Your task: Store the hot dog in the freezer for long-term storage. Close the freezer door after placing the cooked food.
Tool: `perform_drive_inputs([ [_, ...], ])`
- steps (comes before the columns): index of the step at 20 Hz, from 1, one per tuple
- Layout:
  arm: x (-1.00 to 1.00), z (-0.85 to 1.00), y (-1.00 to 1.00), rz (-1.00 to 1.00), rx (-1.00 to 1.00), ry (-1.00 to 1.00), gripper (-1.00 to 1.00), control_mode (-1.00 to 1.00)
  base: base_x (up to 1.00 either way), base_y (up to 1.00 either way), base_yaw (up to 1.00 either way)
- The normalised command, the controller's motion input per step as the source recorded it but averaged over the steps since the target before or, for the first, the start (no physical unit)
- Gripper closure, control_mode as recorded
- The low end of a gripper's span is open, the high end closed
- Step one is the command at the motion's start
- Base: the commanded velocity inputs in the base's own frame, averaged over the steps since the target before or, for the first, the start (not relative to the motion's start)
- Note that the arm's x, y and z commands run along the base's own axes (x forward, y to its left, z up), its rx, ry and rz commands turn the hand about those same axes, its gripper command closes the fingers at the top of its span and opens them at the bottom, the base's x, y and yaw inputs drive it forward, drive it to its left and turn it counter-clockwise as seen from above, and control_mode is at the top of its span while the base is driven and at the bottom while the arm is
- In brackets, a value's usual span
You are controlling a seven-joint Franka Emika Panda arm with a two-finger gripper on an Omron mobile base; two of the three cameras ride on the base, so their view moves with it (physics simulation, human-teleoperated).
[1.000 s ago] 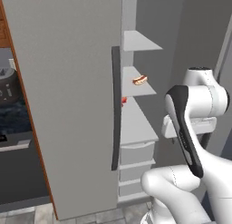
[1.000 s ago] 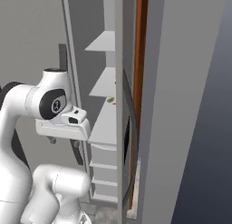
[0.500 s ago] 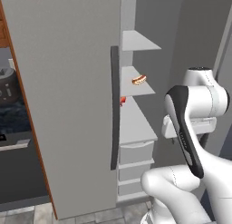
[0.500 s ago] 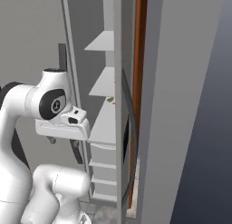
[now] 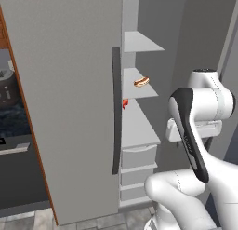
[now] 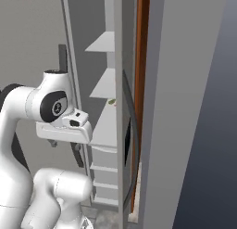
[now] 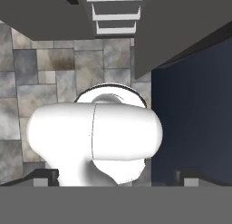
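With the hot dog (image 5: 141, 81) sitting on a middle shelf of the freezer (image 5: 139, 126), you reach right for the freezer door (image 5: 69, 98) behind its handle (image 5: 116, 110) and push evenly, though I can't tell the claw's state.

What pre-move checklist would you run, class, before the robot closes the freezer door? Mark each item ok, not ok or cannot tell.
1. Hot dog resting on a freezer shelf: ok.
2. Freezer door shut: not ok, it stands wide open.
3. Door handle unobstructed: ok.
4. Claw empty: ok, nothing between the fingertips.
5. Claw near the handle: not ok, it points down at the tiled floor.
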Motion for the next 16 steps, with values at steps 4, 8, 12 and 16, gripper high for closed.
perform_drive_inputs([
  [4, 0.0, 0.0, 0.0, 0.0, 0.0, 0.0, -1.0, -1.0, 0.0, 0.0, 0.0],
  [8, 0.0, 0.0, -0.11, 0.0, 0.0, -0.02, -1.0, -1.0, 0.0, 0.0, 0.0],
  [12, 0.0, 0.0, -0.74, 0.08, 0.03, -0.16, -1.0, -1.0, 0.0, 0.0, 0.0],
  [16, 0.0, 0.0, -0.97, 0.1, 0.06, -0.09, -1.0, -1.0, 0.0, 0.0, 0.0],
])
